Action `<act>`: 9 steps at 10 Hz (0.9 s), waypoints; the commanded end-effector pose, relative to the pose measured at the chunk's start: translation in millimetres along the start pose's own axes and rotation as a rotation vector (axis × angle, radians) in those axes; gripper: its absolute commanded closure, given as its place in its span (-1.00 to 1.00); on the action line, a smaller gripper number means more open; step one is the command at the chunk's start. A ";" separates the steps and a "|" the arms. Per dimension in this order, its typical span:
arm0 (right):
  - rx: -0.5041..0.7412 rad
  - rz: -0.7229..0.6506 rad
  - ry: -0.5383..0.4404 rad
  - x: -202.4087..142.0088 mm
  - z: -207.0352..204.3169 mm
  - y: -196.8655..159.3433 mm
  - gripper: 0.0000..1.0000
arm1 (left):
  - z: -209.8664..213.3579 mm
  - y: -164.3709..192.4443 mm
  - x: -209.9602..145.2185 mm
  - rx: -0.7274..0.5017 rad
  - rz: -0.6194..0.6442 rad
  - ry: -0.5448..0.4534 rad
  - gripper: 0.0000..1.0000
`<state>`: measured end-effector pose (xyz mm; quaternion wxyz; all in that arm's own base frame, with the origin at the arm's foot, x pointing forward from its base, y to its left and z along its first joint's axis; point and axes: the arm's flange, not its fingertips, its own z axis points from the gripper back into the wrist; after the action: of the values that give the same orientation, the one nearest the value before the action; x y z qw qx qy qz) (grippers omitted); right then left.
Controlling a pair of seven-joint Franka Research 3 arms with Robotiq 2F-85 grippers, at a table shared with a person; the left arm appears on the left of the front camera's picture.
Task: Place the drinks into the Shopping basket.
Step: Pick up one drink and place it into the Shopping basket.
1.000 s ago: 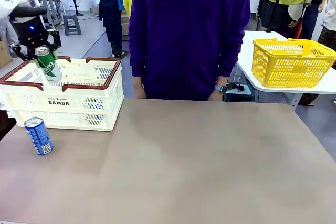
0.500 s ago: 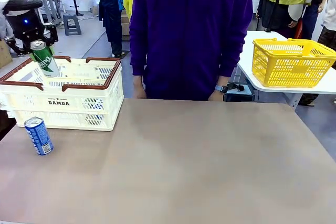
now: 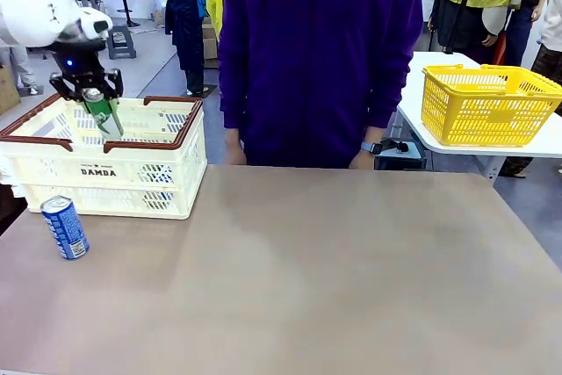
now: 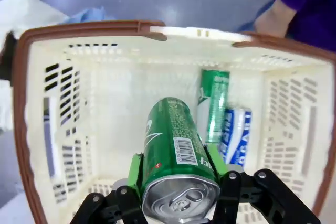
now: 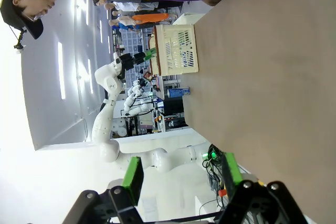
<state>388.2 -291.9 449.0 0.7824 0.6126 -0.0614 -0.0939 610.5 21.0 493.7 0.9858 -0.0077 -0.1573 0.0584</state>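
Observation:
My left gripper (image 3: 98, 104) is shut on a green drink can (image 3: 105, 115), holding it tilted over the left half of the cream Shopping basket (image 3: 190, 126). In the left wrist view the green pads clamp the can (image 4: 176, 140) from both sides, top end toward the camera, above the basket's (image 4: 22, 103) open inside. On the basket floor lie a second green can (image 4: 214, 106) and a blue can (image 4: 237, 136). Another blue can (image 3: 65, 227) stands on the table in front of the basket. My right gripper (image 5: 181, 177) is open with nothing between its fingers.
A person in a purple top (image 3: 316, 50) stands at the far table edge, one hand (image 4: 273, 22) near the basket's far side. A yellow mesh basket (image 3: 487, 103) sits on a white side table at the right. The brown tabletop (image 3: 334, 270) stretches wide to the right.
My left gripper has carried the green can rightward and farther in over the basket, turning it steeper. The blue can on the table has not moved.

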 end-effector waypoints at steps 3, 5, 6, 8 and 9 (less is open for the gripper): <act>-0.011 0.023 0.000 -1.3 -0.1 0.5 -0.60 | -44.4 5.2 2.2 -0.008 -0.107 0.130 1.00; -0.011 0.023 0.000 -1.3 -0.1 0.5 -0.60 | -66.4 5.0 -2.0 0.035 -0.079 0.187 1.00; -0.011 0.023 0.000 -1.3 -0.1 0.5 -0.60 | -67.0 8.0 -2.2 0.024 -0.066 0.194 0.40; -0.011 0.023 0.000 -1.3 -0.1 0.5 -0.60 | -64.3 7.5 -1.7 0.021 -0.081 0.180 -1.00; -0.011 0.023 0.000 -1.3 -0.1 0.5 -0.60 | -64.9 5.4 -0.5 0.020 -0.082 0.182 -1.00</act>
<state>388.3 -291.9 449.0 0.7824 0.6126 -0.0613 -0.0938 627.4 28.4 425.7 0.9976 -0.0009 -0.0679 0.0133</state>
